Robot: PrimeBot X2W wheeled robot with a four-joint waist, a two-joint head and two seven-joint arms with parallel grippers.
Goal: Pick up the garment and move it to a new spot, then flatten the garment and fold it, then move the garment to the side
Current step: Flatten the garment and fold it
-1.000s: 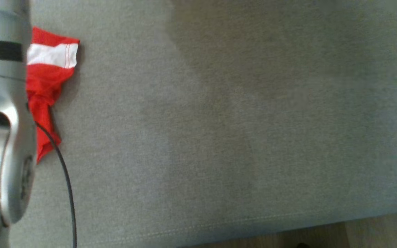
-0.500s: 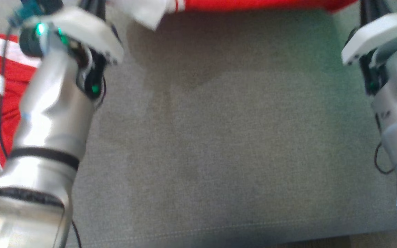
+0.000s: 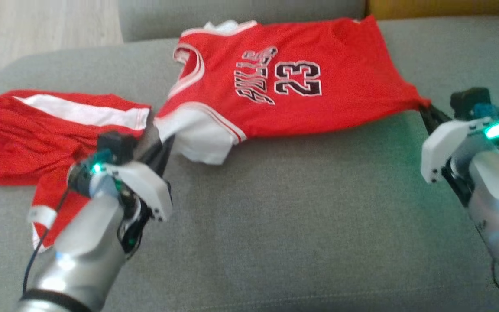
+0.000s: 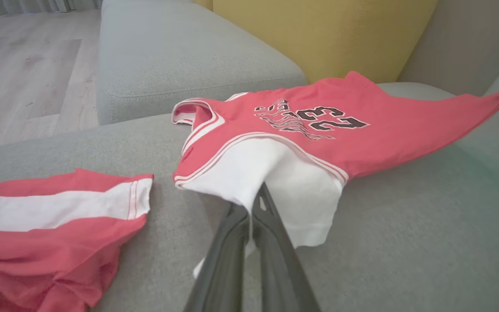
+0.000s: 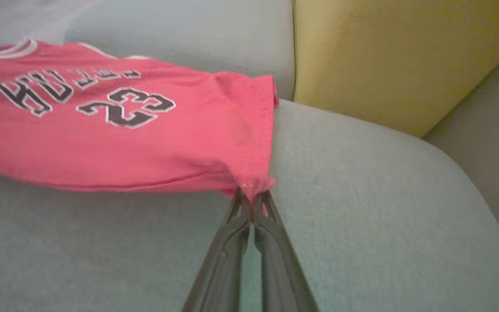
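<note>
The red white-sleeved fabric jersey numbered 23 (image 3: 319,82) lies stretched near the back edge of the grey sofa seat (image 3: 297,225). It looks light, limp and likely to sag. The left pincer (image 4: 256,197) pinches its white corner and the right pincer (image 5: 251,195) its far red corner, both sound holds.

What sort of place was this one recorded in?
Likely a home living room: a grey fabric sofa seat, a yellow upholstered back cushion behind it, and pale wood-plank floor beside it.
</note>
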